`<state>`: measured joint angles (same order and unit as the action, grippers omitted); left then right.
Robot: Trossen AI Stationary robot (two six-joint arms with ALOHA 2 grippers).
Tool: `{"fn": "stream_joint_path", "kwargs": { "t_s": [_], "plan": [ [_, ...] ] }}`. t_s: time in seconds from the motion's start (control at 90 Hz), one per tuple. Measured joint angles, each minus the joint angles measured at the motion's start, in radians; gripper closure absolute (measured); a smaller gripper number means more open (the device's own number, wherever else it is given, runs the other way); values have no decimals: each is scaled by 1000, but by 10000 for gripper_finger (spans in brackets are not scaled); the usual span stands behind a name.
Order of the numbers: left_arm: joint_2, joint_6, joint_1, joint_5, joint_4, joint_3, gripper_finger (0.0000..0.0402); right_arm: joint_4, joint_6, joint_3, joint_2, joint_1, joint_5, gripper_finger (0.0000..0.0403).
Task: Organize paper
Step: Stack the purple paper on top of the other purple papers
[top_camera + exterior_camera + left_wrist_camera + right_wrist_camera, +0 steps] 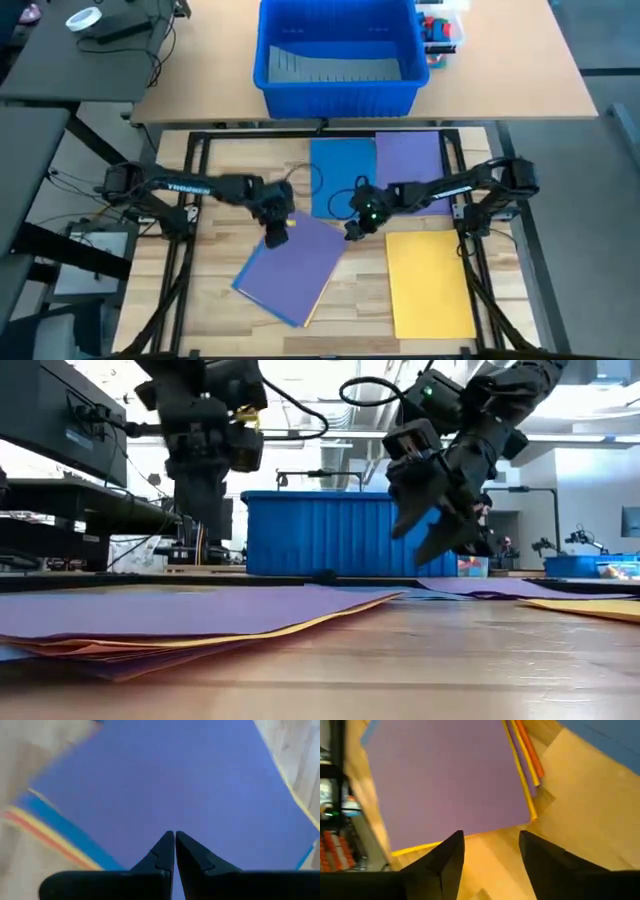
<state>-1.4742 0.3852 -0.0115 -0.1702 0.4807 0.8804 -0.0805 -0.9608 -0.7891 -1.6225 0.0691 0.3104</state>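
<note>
Your left claw point(276, 234) is pinched closed, holding nothing, above the top corner of the tilted stack of flat coloured paper sheets point(292, 268) on the wooden bench point(220, 180). Your right claw point(353, 230), fingers wide apart, hangs just right of that stack.

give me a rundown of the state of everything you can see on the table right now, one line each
Left gripper: shut, above the tilted stack.
Right gripper: open, raised off the table.
Tilted stack: purple on top, skewed, edges fanned.
Blue sheet: flat, alone.
Purple sheet: flat, beside blue.
Yellow sheet: flat.
Blue bin: upright, open.
</note>
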Motion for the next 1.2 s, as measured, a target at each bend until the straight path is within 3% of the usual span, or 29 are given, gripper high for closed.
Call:
{"fn": "stream_joint_path", "kwargs": {
  "t_s": [0.156, 0.433, 0.756, 1.2],
  "plan": [
    [0, 87, 89, 154, -157, -80, 402, -5, 25, 0, -19, -9, -2, 224],
    [0, 80, 149, 261, -312, -141, 402, -10, 51, 0, -19, -23, -1, 227],
    [-26, -71, 147, 266, -331, -148, 402, -11, 54, 0, -19, -31, 2, 227],
    [-149, -97, 150, 215, -391, -140, 402, -17, 53, -1, -18, -36, 4, 227]
  ]
}}
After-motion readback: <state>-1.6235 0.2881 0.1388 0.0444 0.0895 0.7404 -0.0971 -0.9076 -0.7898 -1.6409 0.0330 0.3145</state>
